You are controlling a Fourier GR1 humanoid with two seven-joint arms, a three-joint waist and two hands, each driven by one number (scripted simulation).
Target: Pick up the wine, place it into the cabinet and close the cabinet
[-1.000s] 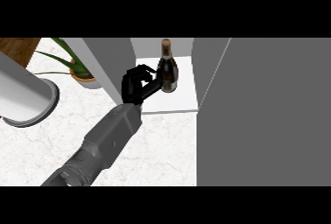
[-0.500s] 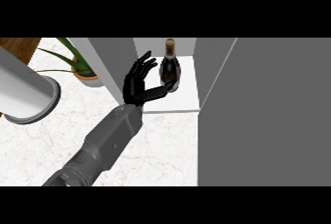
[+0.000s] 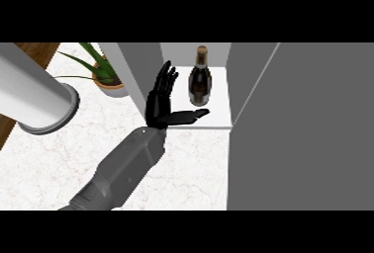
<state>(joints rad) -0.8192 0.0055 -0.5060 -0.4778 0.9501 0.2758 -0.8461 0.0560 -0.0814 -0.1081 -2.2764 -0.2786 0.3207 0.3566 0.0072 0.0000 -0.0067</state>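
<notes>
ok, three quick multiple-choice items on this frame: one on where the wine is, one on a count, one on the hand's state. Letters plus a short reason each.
1. Where is the wine bottle?
A. lying on the marble counter
B. standing upright on the white shelf inside the cabinet
C. held in the hand

2. How many hands show?
A. none
B. one
C. two

3. What state is the left hand in?
A. open, fingers straight, apart from the bottle
B. curled round the bottle
C. curled into a fist

Answers:
1 B: the bottle stands on the cabinet shelf, neck up.
2 B: only one forearm comes in, from the lower left.
3 A: the fingers point straight up and the thumb juts out below the bottle.
</notes>
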